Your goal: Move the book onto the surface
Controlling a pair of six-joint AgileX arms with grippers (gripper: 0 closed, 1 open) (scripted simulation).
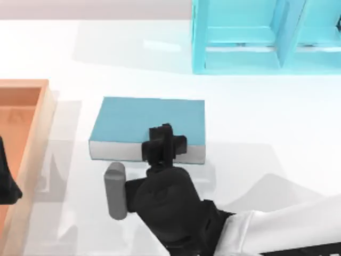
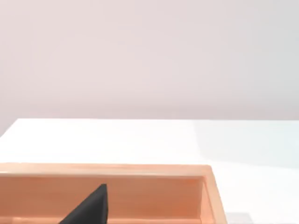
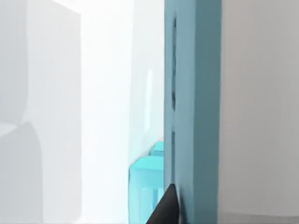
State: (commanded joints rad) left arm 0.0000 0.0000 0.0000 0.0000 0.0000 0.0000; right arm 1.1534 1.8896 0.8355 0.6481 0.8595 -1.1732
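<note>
Book held level above the surface, teal cover up and white page edge toward the near side, between the wooden tray at the left and the cyan shelf unit at the far right. Right gripper clamped over the near edge, fingers pinching cover and pages (a dark fingertip pressed against the teal cover in the right wrist view). Looks nearly finished: book apparently still in the air over the white top. Left to do, by this judgement: lower the book onto the surface, let go and back away. Left gripper parked over the tray, fingers impossible to judge.
</note>
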